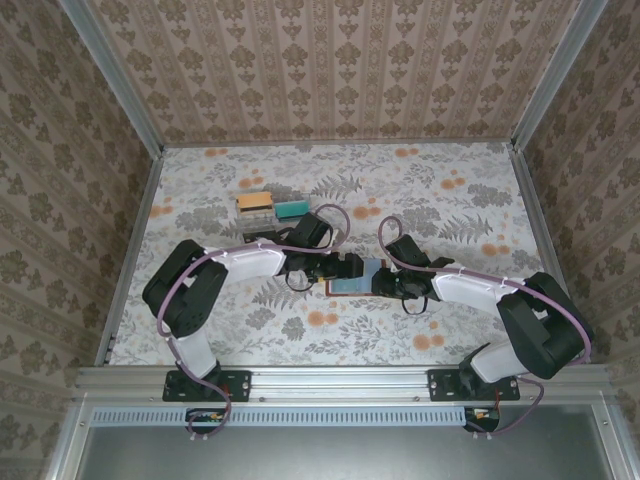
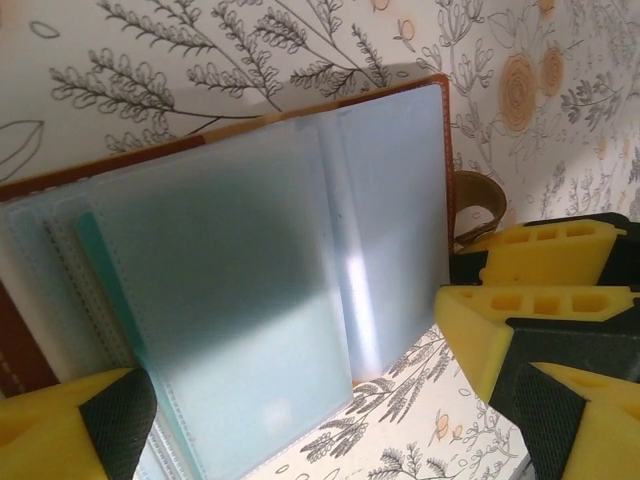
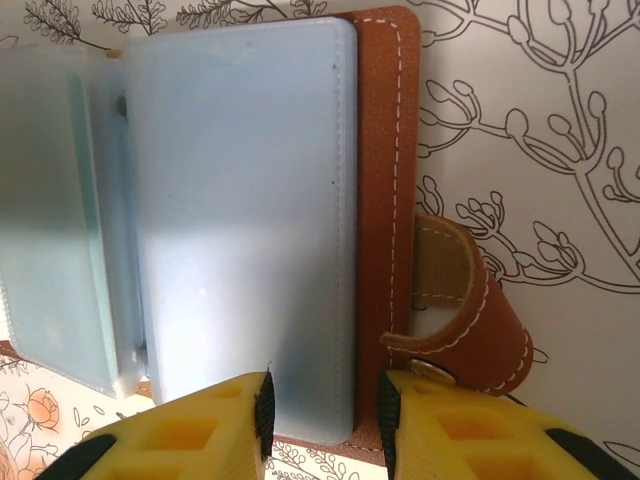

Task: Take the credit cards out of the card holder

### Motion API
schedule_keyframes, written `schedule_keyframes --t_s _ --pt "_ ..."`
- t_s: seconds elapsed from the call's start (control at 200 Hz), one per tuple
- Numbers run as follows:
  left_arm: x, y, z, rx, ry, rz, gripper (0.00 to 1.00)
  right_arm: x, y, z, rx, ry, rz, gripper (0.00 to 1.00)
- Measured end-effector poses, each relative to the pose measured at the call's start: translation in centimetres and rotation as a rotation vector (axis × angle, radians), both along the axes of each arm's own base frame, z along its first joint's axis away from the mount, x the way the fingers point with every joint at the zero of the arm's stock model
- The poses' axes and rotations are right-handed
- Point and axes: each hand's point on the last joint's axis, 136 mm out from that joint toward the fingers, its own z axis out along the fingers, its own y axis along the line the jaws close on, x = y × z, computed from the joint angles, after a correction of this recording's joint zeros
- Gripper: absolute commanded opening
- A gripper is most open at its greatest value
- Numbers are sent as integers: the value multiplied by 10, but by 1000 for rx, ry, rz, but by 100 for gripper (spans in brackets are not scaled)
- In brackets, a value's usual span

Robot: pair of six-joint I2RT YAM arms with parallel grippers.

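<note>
While the holder lies open at mid-desk, its clear sleeves fanned and a teal card showing among them, the left hand hangs spread wide over the pages. The right hand sits at the holder's strap edge, fingers narrowly apart. Whether they grip it cannot be told. Several cards lie together on the desk beyond.

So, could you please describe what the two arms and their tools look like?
The left arm and right arm have white links, black joints and looping lilac cables. The left tool and right tool have blocky yellow fingers with hollow cells and black inner pads.
</note>
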Motion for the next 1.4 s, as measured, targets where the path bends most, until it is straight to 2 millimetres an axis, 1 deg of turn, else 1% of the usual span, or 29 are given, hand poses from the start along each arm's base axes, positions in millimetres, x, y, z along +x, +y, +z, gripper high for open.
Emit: schedule_keyframes --t_s 0.065,0.24,0.37,0.555,0.62,0.655,0.8,0.855,0.93,1.02,1.145,1.21,1.255,1.325,1.36,1.4 --pt "0 -3 2 -18 -1 -7 100 0 0 0 0 0 0 36" --pt "-1 -9 3 -52 7 -26 100 0 0 0 0 1 0 37" --pt "-1 -10 4 -58 10 -30 100 0 0 0 0 1 -1 38" --pt "-2 -10 4 -61 12 -32 100 1 -1 3 3 -7 -9 45" --pt "-3 -11 5 -64 15 -36 100 2 -6 8 -7 -22 -24 45" --pt "-3 -11 5 -66 17 -38 100 3 -9 15 -8 -41 -34 46" --pt "-3 -11 5 -67 18 -39 100 14 -22 54 22 -161 -88 47" --pt "-3 -11 5 -67 18 -39 100 17 -24 65 38 -194 -95 45" --pt "-3 -11 5 -66 17 -38 99 18 -21 71 56 -202 -88 41" --pt "-1 -6 6 -51 10 -22 96 18 -12 68 83 -169 -58 37" --pt "8 10 12 -28 -14 30 87 15 3 58 124 -111 -12 34" --pt "12 21 15 -14 -28 63 74 13 11 57 142 -95 11 32" --pt "15 27 16 -3 -33 82 63 13 18 58 158 -88 30 31" --pt "15 33 13 17 -35 93 41 15 28 60 183 -81 55 30" --pt "14 35 10 29 -31 98 28 17 34 61 197 -79 66 29" --pt "12 38 6 43 -21 105 17 19 38 61 206 -75 75 28"
